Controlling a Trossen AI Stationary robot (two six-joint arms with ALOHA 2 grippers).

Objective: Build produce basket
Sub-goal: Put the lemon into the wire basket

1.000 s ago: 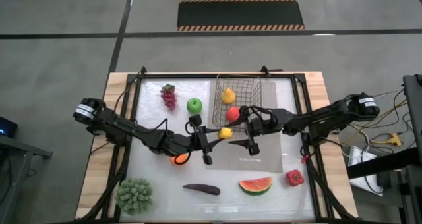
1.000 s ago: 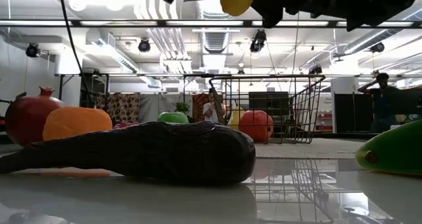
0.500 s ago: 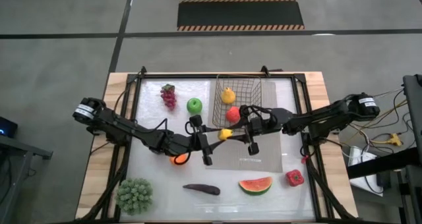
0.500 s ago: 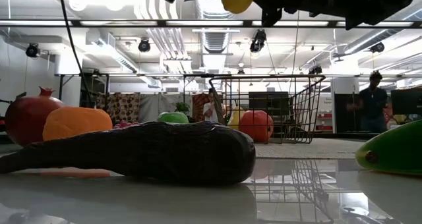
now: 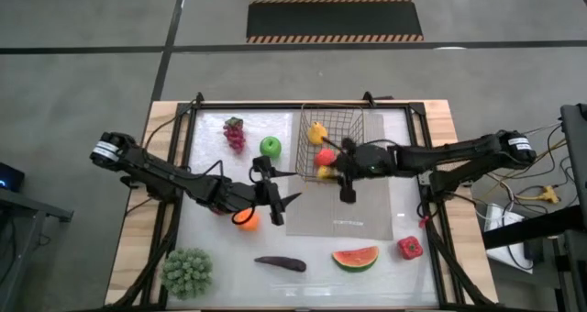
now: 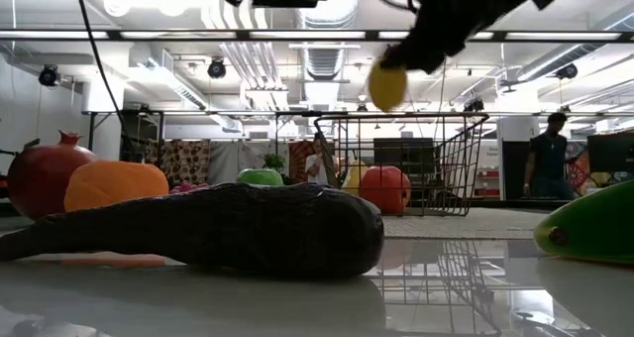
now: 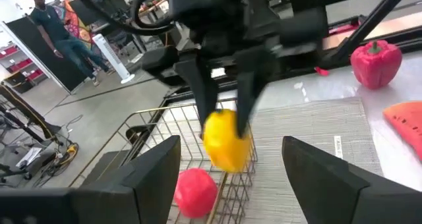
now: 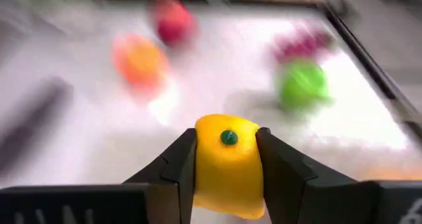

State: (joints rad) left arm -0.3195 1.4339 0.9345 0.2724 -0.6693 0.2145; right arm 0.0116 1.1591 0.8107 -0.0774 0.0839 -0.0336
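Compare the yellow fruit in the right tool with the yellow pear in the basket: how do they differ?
The yellow fruit is clamped between the right tool's fingers, off the table; the yellow pear lies loose inside the basket. In the high view the held fruit sits at the basket's front edge beside the red fruit, while the pear lies farther back. The held fruit looks rounded with a green dot; the pear tapers. Both are yellow toy produce.

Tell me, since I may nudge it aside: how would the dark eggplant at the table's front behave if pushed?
The eggplant lies flat on its long side on the glossy table, so it would probably slide or pivot, not tip. Its rounded, curved body suggests it may roll slightly sideways. It looks like a moulded toy, so it is likely stiff and light.
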